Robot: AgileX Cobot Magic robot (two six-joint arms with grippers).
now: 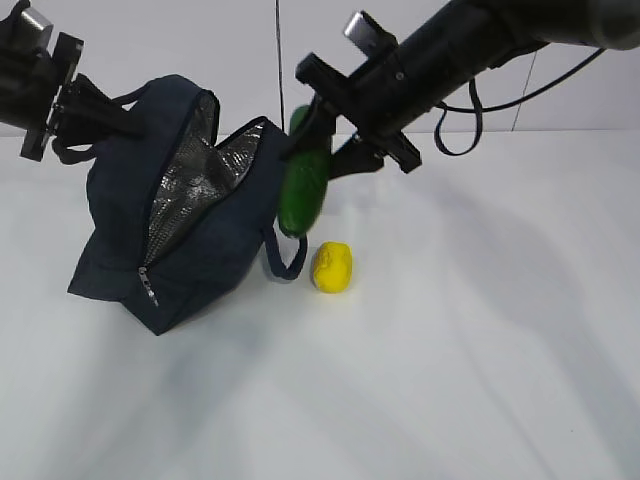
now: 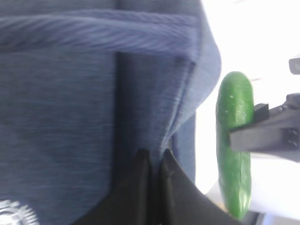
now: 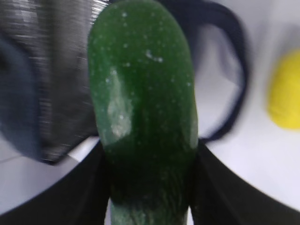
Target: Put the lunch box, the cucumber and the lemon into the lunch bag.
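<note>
- Counted in the exterior view: one lunch bag [image 1: 170, 230], one cucumber [image 1: 303, 185], one lemon [image 1: 332, 267], two arms. The lunch box shows in no view.
- No brand, label or readable writing shows on anything.
- The lunch bag stands tipped on the white table [image 1: 480, 350], its top leaning toward the left. Its zipper is undone and the mouth gapes toward the right, baring a silver foil lining [image 1: 200, 170]. One looped handle [image 1: 285, 262] hangs at the bag's right side, just beside the lemon.
- The left gripper [image 1: 85, 110] is clenched on the bag's upper left, at the other handle. In the left wrist view its two dark fingers [image 2: 140, 187] sit pressed together over a fold of blue fabric [image 2: 70, 117].
- The right gripper [image 1: 325, 140] is grasping the cucumber by its upper part. The cucumber hangs nearly upright in the air, just beside the right edge of the bag's opening, its lower end above the table and near the lemon.
- The lemon lies on the table to the right of the bag, below and slightly right of the cucumber, apart from it.
- The right wrist view alone shows pale speckles on the cucumber's skin [image 3: 140, 93] and the dark jaws flanking it on both sides; the lemon [image 3: 286, 93] is a blurred yellow shape at the right edge.
- The left wrist view alone shows the bag's outer weave close up, with the cucumber [image 2: 233, 140] and the right gripper's finger [image 2: 262, 129] across it, beyond the bag's edge.
</note>
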